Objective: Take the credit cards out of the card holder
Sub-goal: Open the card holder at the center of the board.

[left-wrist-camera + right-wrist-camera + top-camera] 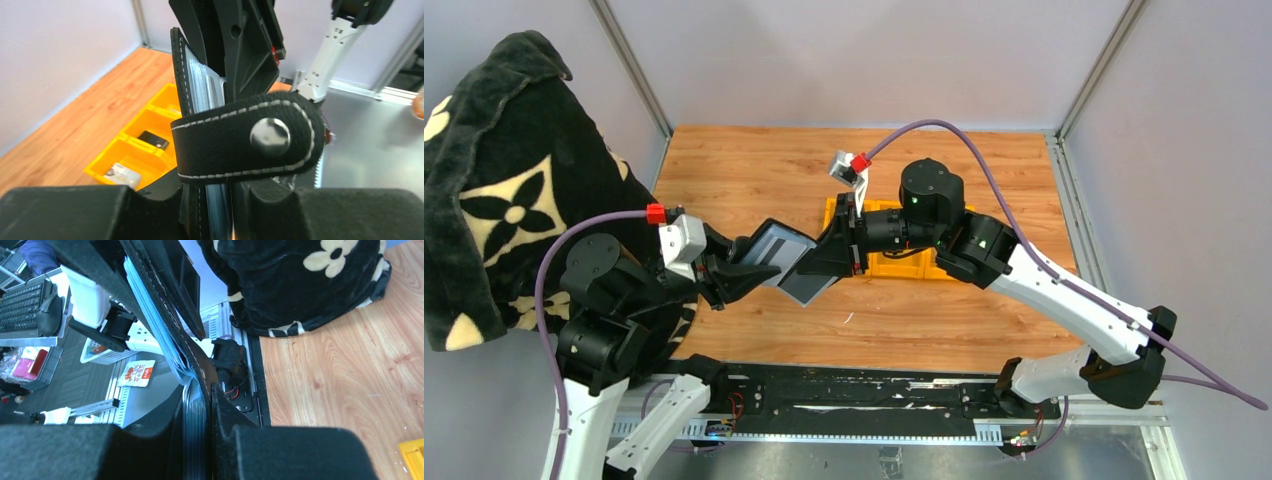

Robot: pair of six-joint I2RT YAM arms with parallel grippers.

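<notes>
Holder [786,262] hung mid-air over desk [754,170], stretched between both arms. Left gripper [736,272] narrow, part open around holder body. Right gripper [836,252] narrow, pinched on far edge over cards [194,440], likely braced for pull-out. Card edges exposed. Free room toward tray [894,266]; blanket [494,180] crowded left.

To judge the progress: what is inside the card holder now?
A stack of thin credit cards sits between the leather walls of the card holder; the wrist views show their bluish edges. The walls cover most faces, so their number cannot be told.
</notes>
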